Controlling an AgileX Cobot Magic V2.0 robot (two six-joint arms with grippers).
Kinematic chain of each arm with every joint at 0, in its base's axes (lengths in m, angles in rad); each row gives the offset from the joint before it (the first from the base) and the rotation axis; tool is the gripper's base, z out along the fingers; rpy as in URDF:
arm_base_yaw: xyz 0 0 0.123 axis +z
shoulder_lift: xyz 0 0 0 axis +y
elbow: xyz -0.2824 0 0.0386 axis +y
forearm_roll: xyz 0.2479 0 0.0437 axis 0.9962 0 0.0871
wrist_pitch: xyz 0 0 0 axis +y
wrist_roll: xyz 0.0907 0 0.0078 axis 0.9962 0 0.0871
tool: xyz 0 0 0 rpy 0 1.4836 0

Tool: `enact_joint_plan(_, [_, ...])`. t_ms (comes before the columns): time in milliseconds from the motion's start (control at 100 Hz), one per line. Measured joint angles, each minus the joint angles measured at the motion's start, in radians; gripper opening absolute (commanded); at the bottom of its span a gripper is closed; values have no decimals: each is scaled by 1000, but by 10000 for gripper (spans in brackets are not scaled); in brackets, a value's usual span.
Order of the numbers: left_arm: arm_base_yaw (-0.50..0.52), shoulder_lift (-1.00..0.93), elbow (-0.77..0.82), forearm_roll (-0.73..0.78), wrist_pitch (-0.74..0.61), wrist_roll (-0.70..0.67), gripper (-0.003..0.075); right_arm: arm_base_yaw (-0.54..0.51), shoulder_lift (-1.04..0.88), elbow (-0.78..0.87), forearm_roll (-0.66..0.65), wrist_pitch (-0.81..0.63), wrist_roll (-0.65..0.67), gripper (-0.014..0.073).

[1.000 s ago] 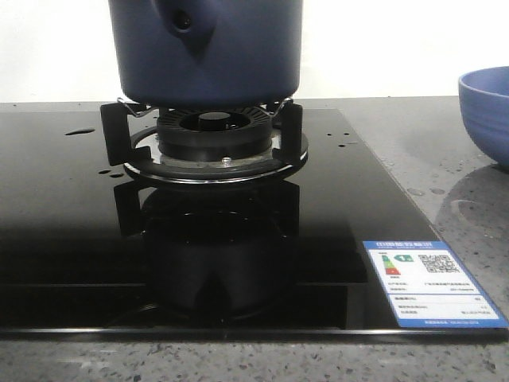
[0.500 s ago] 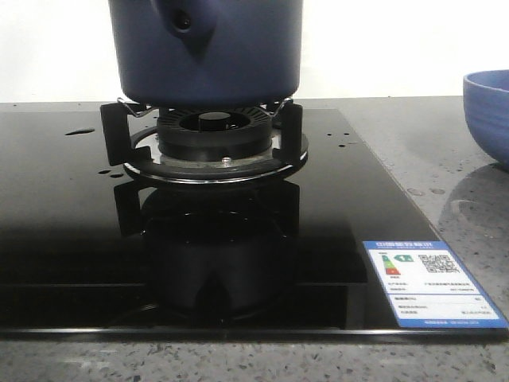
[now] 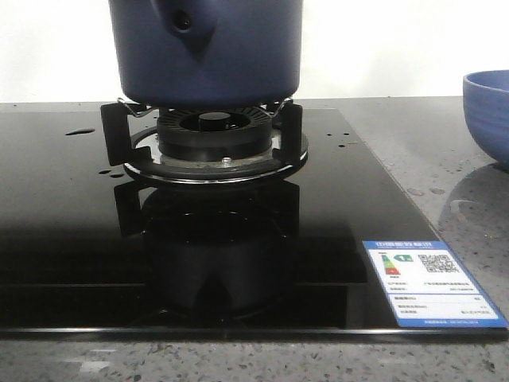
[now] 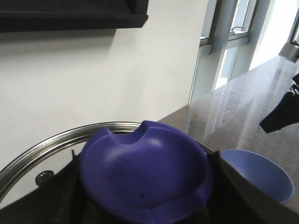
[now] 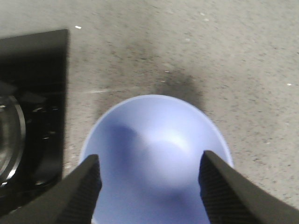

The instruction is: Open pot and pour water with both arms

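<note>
The dark navy pot [image 3: 207, 48] stands on the burner grate, its stubby tube with a hole [image 3: 183, 20] facing me; its top is out of view. My left gripper [image 4: 145, 186] is shut on the purple-blue knob [image 4: 145, 168] of a glass lid with a steel rim [image 4: 56, 142], held up in front of the wall. My right gripper [image 5: 149, 179] is open, its fingers [image 5: 84, 186] on either side above the light-blue bowl [image 5: 154, 154]. Small water drops [image 3: 79, 131] lie on the black hob. Neither gripper shows in the front view.
The gas burner [image 3: 211, 131] sits on the black glass hob [image 3: 64, 239], which carries an energy label [image 3: 429, 282] at its front right. The bowl [image 3: 489, 111] stands on the grey speckled counter [image 3: 445, 175] to the right of the hob. The bowl also shows in the left wrist view [image 4: 254, 172].
In the front view the bowl has shifted slightly to the right. The pot has not moved.
</note>
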Motion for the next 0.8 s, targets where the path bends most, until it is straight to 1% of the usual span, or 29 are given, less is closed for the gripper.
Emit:
enact_joint_plan(210, [-79, 68, 0, -4, -16, 60, 378, 0, -18, 0, 11, 27, -9, 415])
enact_joint_plan(320, [-101, 103, 0, -7, -37, 95, 378, 0, -18, 0, 14, 31, -13, 415])
enact_joint_plan(630, [-112, 165, 0, -20, -85, 161, 378, 0, -18, 4, 20, 33, -20, 415])
enact_joint_plan(800, [-112, 175, 0, -72, -87, 186, 378, 0, -18, 23, 25, 27, -25, 415])
